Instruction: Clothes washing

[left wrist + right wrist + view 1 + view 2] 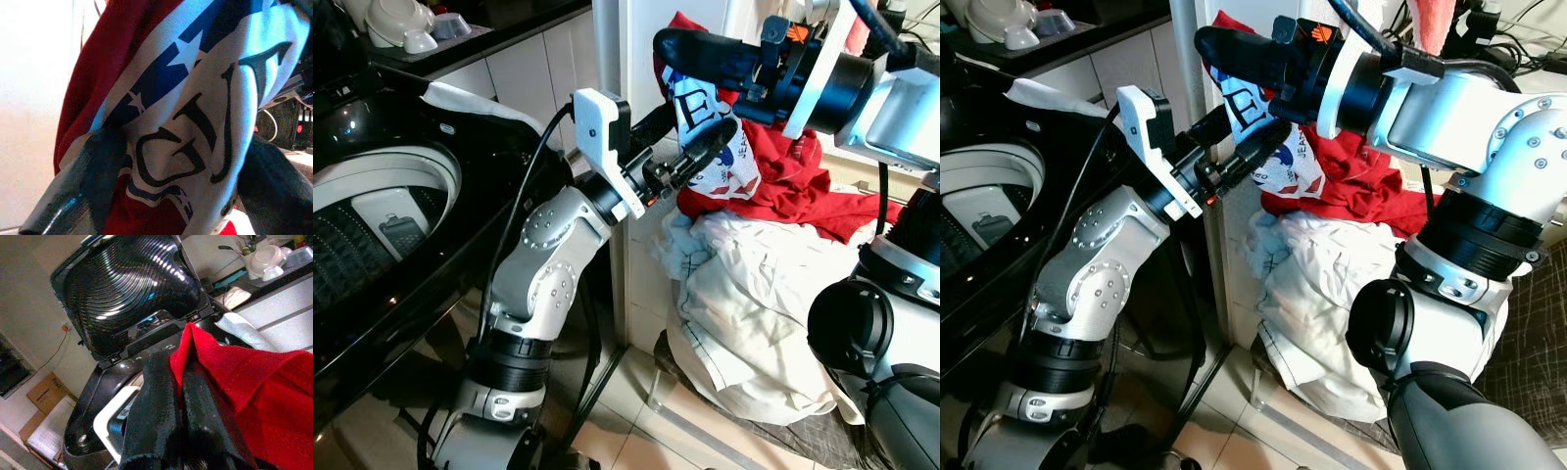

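I see the white laundry pile (pixel 754 313) at five o'clock, not yet moved. Above it, my left gripper (pixel 705 157) straddles the printed red shirt (pixel 773 166) (fingers spread around the cloth), and my right gripper (pixel 178 416) is clenched on its red fold. The washer (pixel 372 215) waits at nine o'clock, lid up; loading remains.

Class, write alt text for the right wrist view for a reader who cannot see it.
The right gripper pinches a fold of red cloth between its two black fingers. Behind stands a black washing machine with its ribbed lid raised.
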